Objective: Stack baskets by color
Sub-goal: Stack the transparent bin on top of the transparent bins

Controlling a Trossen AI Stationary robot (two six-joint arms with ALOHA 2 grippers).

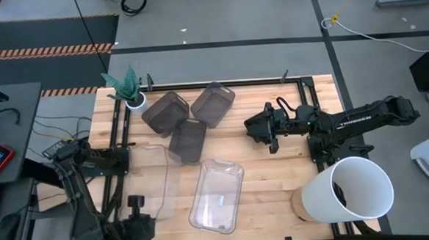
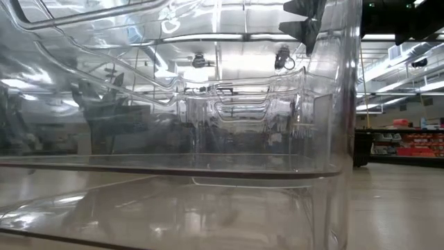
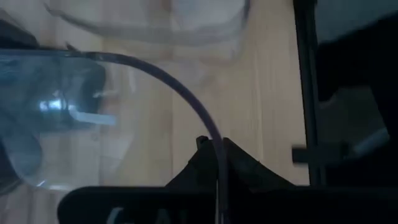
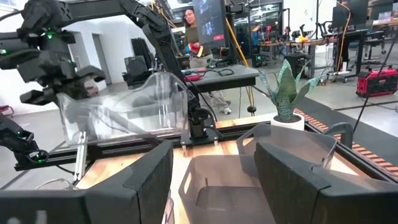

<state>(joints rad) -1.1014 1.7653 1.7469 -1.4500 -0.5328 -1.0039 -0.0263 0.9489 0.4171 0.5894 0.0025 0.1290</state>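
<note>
Wooden table (image 1: 276, 172) with a black frame along its edges. At the far left corner stands a white pot (image 1: 135, 102) holding a green plant. Beside it three grey baskets (image 1: 189, 118) lie clustered, touching or nearly so. A clear basket (image 1: 217, 195) rests near the front middle. At the front right corner a large white bucket (image 1: 354, 188) stands upright, its mouth facing up toward the camera.
</note>
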